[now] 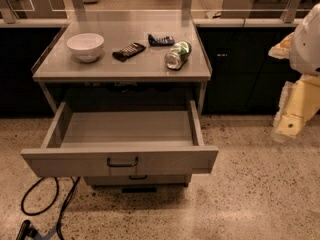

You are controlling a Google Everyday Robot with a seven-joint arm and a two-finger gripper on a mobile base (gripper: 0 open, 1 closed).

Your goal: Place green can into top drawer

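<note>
From where I stand, the green can (178,55) lies on its side on the desk (120,70), towards the right of the top, with one silver end turned to the front. Nothing holds it. Just to its left is a dark wrapped snack bar set at an angle. A second snack bar sits a little further back, near the can's far end. A white bowl (85,46) stands upright at the left of the desk, well apart from the can.

Below the top, the top drawer (165,159) is pulled far out, its grey floor in plain view and its dark bar handle (122,162) facing me. Under it I can see the lower drawer front (137,180), shut.

The robot's hand (289,126) hangs at the right edge of the scene, over the speckled floor (250,194). It is higher than the desk top and well apart from both can and drawer. It is open. A black cable (45,204) loops on the floor at the lower left.
</note>
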